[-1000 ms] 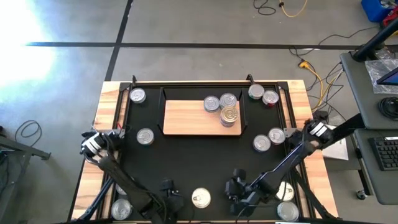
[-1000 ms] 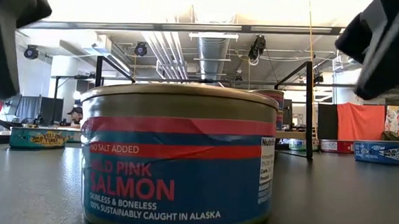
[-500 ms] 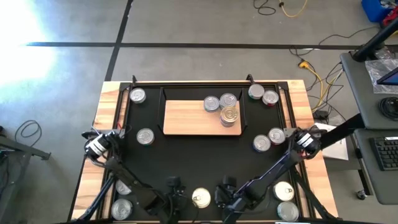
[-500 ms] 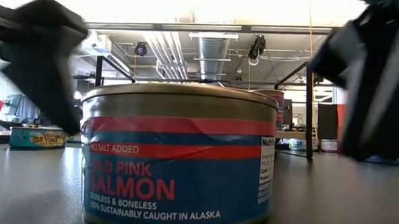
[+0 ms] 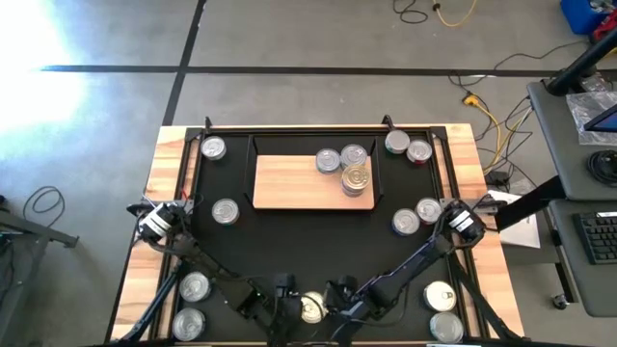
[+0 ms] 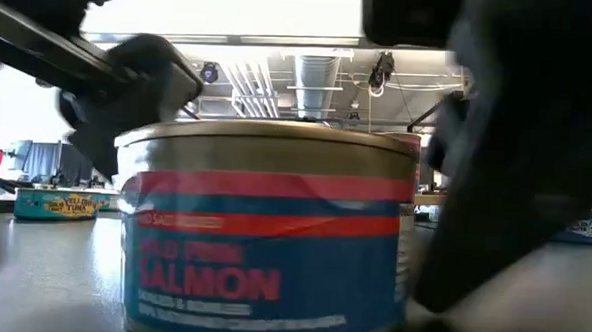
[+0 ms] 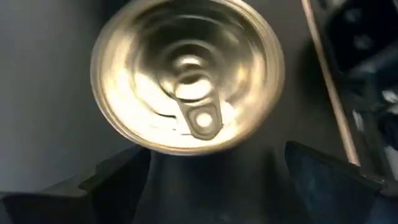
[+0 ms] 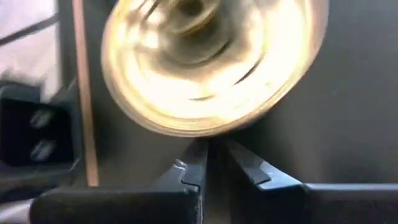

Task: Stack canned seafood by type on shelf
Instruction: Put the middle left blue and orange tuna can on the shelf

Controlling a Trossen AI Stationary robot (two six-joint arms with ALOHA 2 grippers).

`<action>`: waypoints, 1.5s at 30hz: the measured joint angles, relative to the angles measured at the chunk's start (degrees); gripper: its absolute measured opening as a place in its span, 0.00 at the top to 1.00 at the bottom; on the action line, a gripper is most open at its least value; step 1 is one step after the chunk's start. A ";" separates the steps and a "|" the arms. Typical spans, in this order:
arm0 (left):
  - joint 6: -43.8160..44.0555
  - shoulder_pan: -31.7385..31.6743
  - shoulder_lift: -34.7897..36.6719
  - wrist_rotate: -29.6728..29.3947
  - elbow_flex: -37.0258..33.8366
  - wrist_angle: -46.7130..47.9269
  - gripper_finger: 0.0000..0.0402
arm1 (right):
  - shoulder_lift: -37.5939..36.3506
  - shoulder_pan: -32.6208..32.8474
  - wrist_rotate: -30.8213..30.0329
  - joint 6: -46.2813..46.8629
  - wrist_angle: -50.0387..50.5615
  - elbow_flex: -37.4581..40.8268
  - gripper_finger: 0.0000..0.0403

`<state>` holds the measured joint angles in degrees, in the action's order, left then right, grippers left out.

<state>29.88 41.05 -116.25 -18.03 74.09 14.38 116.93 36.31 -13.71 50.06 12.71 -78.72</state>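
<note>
Left gripper (image 7: 205, 180): its two dark fingers (image 7: 106, 180) stand wide apart, with the salmon can (image 5: 310, 307) still ahead of their tips. They hold nothing. In the high view it sits at the near edge of the black mat (image 5: 308, 241), just left of that can.
Right gripper (image 8: 214, 168): its two fingers (image 8: 189, 165) are almost pressed together, with nothing between them. The tips point at the same can from its other side, very close to it (I cannot tell if they touch it).
Salmon can: it has a gold top with a pull tab and a blue and red label. It stands upright on the mat at the middle of the near edge, between the two grippers.
Shelf (image 5: 289, 181): a light wood board lying on the far half of the mat. Three cans (image 5: 345, 164) sit close together at its right end.
Other cans: one (image 5: 213, 147) by the far left corner of the mat, one (image 5: 225, 211) just left of the shelf, two (image 5: 407, 146) by the far right corner, two (image 5: 415, 216) near the right edge, two (image 5: 191, 304) at the near left corner and two (image 5: 440, 308) at the near right corner.
Table (image 5: 164, 154): wood shows round the mat.
</note>
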 joint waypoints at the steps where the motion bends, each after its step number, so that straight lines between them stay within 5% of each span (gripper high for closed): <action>1: 0.03 0.57 0.01 0.03 0.24 0.80 0.12 | -0.26 -0.35 -0.77 -0.04 0.72 0.01 0.92; 11: 8.08 7.38 1.42 -1.49 1.80 6.17 0.12 | -4.06 -2.50 -3.29 -1.12 12.46 0.02 0.92; 18: 13.23 7.30 1.16 -6.35 -1.79 5.03 0.12 | -4.24 -1.07 3.12 -3.64 9.96 0.02 0.92; 26: 11.53 2.82 1.41 -6.16 -5.61 1.40 0.12 | -0.77 -0.99 6.24 -3.62 -0.33 0.03 0.92; 45: 0.11 1.21 1.11 -9.59 -8.00 -12.38 0.12 | -0.92 -4.87 6.47 -6.71 -1.10 0.20 0.92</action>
<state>29.99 42.26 -115.14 -27.61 66.08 2.00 116.01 31.44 -7.24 43.35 11.62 -78.52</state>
